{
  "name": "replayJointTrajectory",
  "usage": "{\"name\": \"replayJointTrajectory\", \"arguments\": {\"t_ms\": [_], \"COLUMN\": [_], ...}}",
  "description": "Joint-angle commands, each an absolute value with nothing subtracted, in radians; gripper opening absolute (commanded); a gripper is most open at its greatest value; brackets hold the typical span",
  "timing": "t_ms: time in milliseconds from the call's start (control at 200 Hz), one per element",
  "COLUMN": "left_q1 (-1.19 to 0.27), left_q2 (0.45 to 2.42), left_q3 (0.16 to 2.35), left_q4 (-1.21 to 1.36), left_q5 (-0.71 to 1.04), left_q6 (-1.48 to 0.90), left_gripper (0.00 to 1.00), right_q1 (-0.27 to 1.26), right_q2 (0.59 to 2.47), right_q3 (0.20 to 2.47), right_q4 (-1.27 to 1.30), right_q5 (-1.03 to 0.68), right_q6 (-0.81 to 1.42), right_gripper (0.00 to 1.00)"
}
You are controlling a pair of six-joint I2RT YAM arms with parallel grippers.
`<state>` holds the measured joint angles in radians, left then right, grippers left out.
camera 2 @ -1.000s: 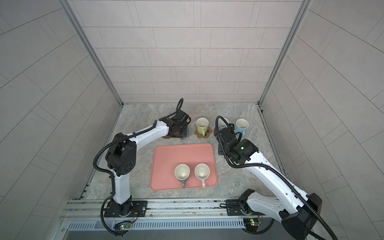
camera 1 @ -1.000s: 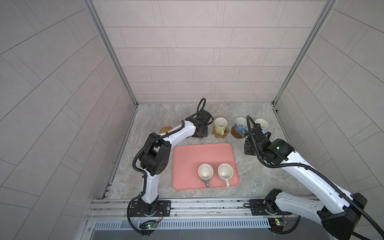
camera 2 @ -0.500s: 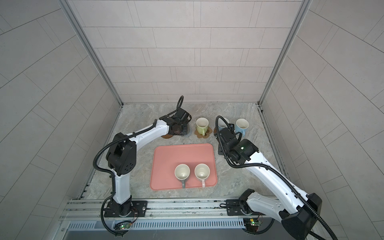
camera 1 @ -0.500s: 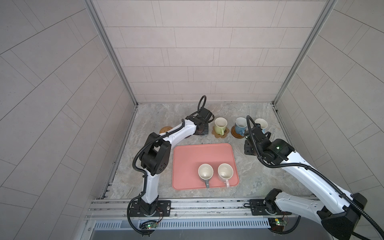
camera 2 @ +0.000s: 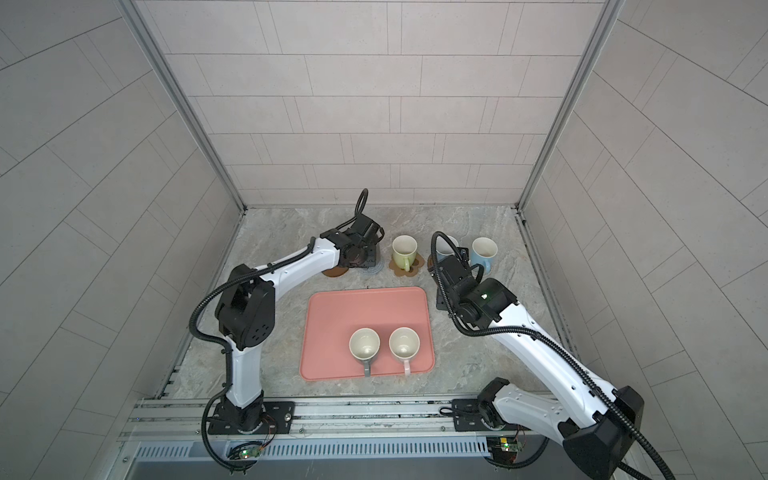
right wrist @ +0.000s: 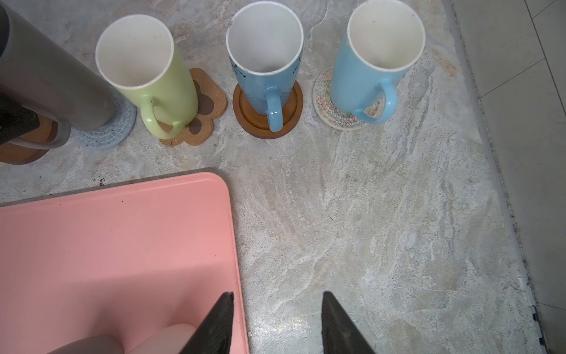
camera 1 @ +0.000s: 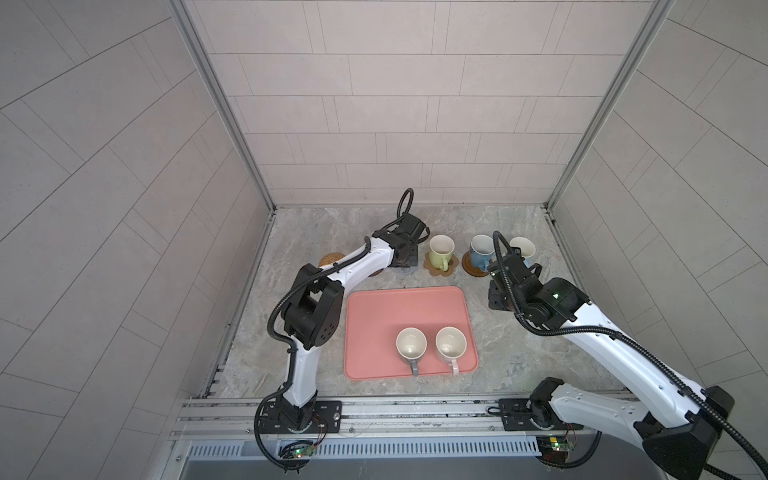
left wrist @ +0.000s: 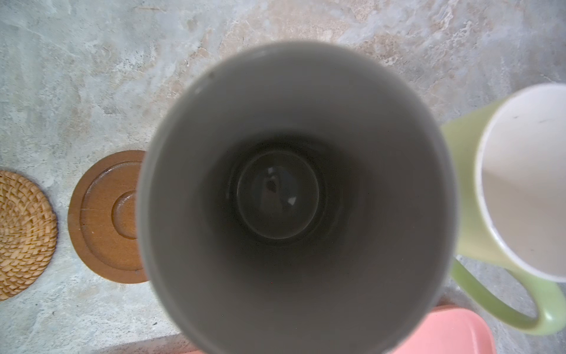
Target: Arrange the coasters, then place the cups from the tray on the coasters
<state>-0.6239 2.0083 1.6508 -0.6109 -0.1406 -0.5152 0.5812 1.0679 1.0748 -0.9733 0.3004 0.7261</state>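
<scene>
Salmon-pink tray (camera 1: 386,307) is pictured at the middle of the marble table (camera 1: 511,357). Two cups are seen upright on its near half: the grey-handled cup (camera 1: 411,345) and, just beside it, the pink-handled cup (camera 1: 451,343), both handles turned toward the near edge.

Behind the tray, a row is laid out across the table. The green cup (right wrist: 180,92) is set on the paw coaster (right wrist: 211,107), the blue cup (right wrist: 254,89) on a wooden disc (right wrist: 291,119), and the pale blue cup (right wrist: 352,82) on the beige coaster (right wrist: 324,104).

To the left of the green cup in both top views, the dark grey cup (right wrist: 52,76) is gripped at its handle side by the closed left pincer (camera 1: 404,261). It is held directly over the blue-grey coaster (right wrist: 104,135); whether base and coaster touch cannot be told. The left wrist view is filled by that cup's dark inside. Beside the cup, the second wooden disc (left wrist: 104,214) and the rattan coaster (left wrist: 21,233) are shown bare.

The right pincer (right wrist: 278,295) is held open and empty at the tray's right edge, with one finger (right wrist: 220,318) above the tray and the other above the table.
</scene>
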Motion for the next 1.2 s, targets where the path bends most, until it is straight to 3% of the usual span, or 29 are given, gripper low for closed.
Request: {"name": "replayJointTrajectory", "arguments": {"t_ms": [0,736,1196], "left_q1": [-0.619,-0.617,-0.618], "left_q2": [2.015,2.045,2.033], "left_q3": [1.693,1.693,1.678], "left_q4": [-0.565,-0.603,-0.607], "left_q5": [-0.184,-0.182,-0.165], "left_q6": [-0.512,-0.541,-0.573], "left_gripper": [0.04,0.04,0.29], "right_q1": [0.575,0.576,0.576], "right_q2": [1.059,1.062,1.055], "right_q3": [1.095,1.089,1.08], "right_q4": [-0.996,-0.996,-0.994], "right_q5": [0.326,0.324,0.32], "right_q6": [0.732,0.732,0.733], "right_gripper": [0.49,0.49,0.49]}}
